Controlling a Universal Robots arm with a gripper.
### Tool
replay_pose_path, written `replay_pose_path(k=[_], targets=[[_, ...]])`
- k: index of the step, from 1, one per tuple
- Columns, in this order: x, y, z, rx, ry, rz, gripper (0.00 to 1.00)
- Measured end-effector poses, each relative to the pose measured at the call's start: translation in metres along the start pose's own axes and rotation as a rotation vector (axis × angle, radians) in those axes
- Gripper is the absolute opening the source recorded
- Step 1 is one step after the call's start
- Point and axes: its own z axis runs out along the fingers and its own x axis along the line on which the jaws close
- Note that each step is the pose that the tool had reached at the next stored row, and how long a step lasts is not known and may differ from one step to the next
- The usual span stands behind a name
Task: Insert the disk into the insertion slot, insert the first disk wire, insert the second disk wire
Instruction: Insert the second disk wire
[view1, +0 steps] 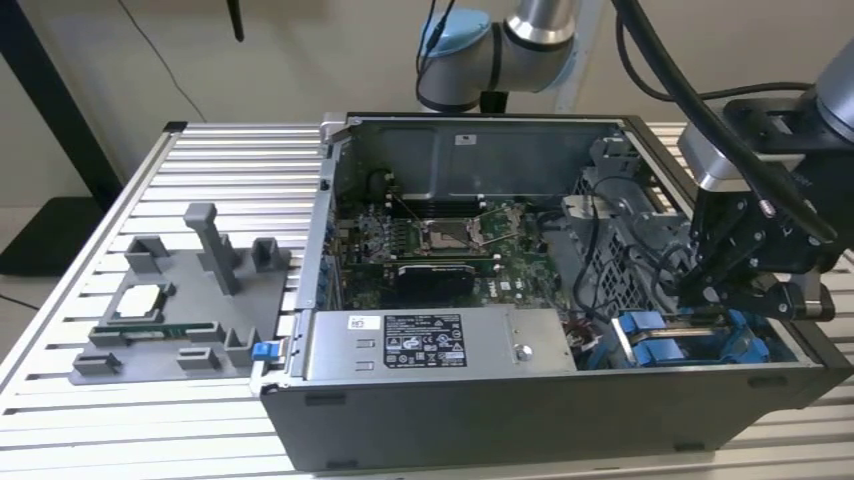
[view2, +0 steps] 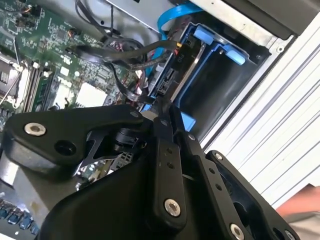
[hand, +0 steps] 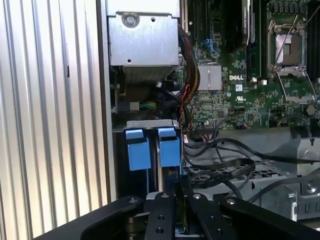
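Looked to me like the disk part was already sorted: the disk (view2: 168, 82) sat down inside the insertion slot (view1: 674, 342) in the near corner of the open PC case (view1: 534, 420), at the exterior view's right, with its blue carrier tabs (hand: 150, 149) poking up by the case wall. So my read was that the job was on the wire steps. The gripper (view2: 162, 106) was dipped right into that corner, tips just beside the disk's connector edge. Its fingers (view2: 164, 150) were pinched down to next to no gap, and I couldn't make out whether a plug was between them. A black wire (view2: 125, 52) ran across from the motherboard (view1: 441, 240) and ended at a plug (view2: 179, 47) right at the disk's edge; whether it was fully seated, couldn't say. A blue flat cable (view2: 167, 20) looped in just above it. Any plug going in there would need to be lined up square, with very little room between the cables, the bay wall and the power supply (view1: 427, 345).
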Motion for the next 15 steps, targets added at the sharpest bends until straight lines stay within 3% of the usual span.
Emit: replay_pose_path(k=[11,15], targets=[[-0.0008,-0.0059,0.0037,-0.0002,-0.0001,-0.001,0.00],[-0.0006,-0.0076,0.0086,-0.0002,-0.0001,-0.001,0.00]])
